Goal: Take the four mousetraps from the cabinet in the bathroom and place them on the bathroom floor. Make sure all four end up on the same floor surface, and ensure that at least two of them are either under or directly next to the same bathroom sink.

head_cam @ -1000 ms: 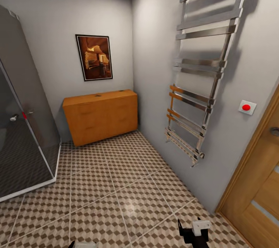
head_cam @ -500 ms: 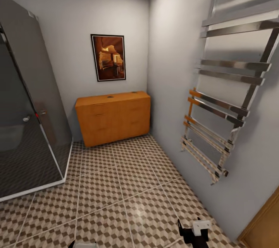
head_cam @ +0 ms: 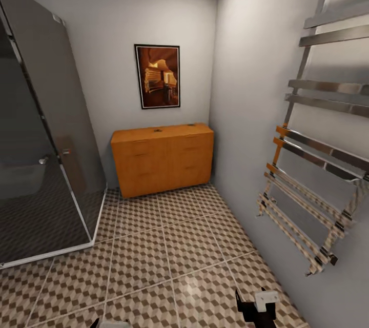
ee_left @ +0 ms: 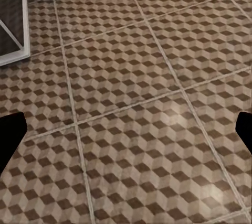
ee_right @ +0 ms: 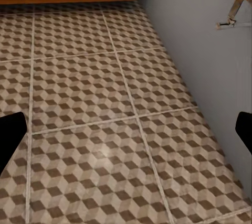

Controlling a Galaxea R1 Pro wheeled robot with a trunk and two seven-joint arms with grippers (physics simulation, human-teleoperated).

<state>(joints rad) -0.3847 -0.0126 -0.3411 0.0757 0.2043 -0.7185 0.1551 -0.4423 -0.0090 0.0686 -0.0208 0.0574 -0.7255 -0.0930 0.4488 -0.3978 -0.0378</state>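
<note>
One cabinet ahead, both arms low and empty over the tiles.

Head view: one orange-brown cabinet stands against the far wall, well ahead of both sets of jaws, with two small dark specks on its flat top, too small to identify. One framed picture hangs above it, one glass shower enclosure stands on the left-arm side, and one chrome towel rail is on the wall at the right-arm side. The right gripper sits at the bottom edge over the bathroom floor.

Left wrist view: the left gripper shows two dark fingertips far apart, jaws wide, with bare tile between.

Right wrist view: two fingertips likewise spread wide, the cabinet's base beyond them.
</note>
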